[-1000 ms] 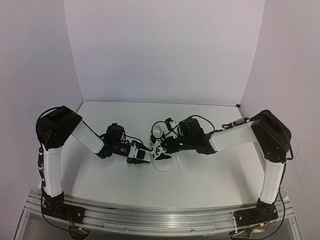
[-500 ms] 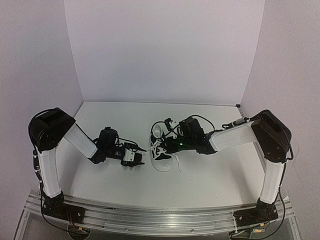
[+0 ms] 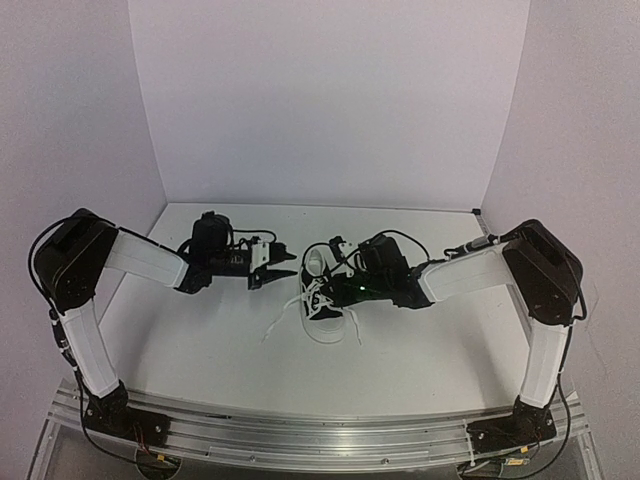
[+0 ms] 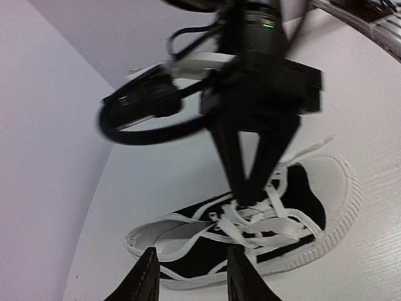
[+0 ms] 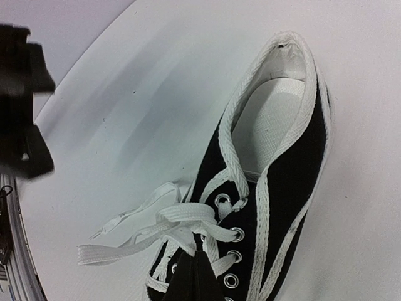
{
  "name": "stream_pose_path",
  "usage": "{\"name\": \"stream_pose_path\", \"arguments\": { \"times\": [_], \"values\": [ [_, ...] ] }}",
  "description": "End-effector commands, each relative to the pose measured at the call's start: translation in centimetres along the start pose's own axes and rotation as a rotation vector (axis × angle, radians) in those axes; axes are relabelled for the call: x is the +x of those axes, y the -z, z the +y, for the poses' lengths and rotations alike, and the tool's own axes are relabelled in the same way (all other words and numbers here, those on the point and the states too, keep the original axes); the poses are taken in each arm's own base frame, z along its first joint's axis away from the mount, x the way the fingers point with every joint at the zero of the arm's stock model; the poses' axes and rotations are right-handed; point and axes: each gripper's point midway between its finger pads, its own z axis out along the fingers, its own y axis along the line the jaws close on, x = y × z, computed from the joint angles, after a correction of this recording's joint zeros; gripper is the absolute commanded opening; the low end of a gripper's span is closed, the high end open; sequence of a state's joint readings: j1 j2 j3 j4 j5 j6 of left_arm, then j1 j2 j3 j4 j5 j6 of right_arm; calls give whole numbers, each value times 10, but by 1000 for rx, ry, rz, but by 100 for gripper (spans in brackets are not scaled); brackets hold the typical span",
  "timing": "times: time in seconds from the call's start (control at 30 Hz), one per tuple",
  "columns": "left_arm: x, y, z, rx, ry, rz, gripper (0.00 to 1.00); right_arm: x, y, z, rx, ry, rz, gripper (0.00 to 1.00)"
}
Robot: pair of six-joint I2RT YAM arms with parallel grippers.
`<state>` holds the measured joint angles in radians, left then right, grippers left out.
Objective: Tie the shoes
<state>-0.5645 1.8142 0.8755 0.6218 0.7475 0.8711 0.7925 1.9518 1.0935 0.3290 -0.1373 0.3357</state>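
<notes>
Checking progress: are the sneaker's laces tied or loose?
Loose. The laces cross over the sneaker, but flat ends trail onto the table; no bow shows. The right tool pinches them.

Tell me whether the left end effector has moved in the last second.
Yes: the left end effector went from beside the shoe toward the back wall.

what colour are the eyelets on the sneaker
Silver metal. The eyelets show best in the right wrist view, against the black canvas of the sneaker.
</notes>
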Motion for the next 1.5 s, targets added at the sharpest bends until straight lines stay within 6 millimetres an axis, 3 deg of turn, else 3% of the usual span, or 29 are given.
{"name": "stream_pose_path", "arguments": {
  "times": [0.0,0.17,0.37,0.53,0.67,0.87,1.0,1.17,1.33,1.47],
  "values": [
    [-25,-6,53,16,352,-13,29,-16,5,10,-24,-1,-47,0],
    [-22,-17,27,100,483,-24,28,-18,6,10,-18,-18,-55,0],
    [-9,-42,19,119,569,4,21,-16,6,7,-13,-51,-51,0],
    [0,-50,9,126,696,46,28,-12,4,6,-10,-64,-42,0],
    [18,-53,16,66,812,104,27,-9,2,4,-8,-69,-35,0],
    [18,-53,1,142,893,104,34,-8,-5,3,-6,-97,-22,0],
    [26,-55,-7,158,885,150,36,-4,-9,4,-8,-108,-1,0],
    [17,-51,-13,190,810,118,30,-3,-10,6,-10,-134,4,0],
    [23,-49,-30,198,693,145,16,-6,-9,10,-16,-159,-1,0],
    [29,-53,-32,184,654,165,17,-6,-11,10,-14,-167,-1,0]
  ]
}}
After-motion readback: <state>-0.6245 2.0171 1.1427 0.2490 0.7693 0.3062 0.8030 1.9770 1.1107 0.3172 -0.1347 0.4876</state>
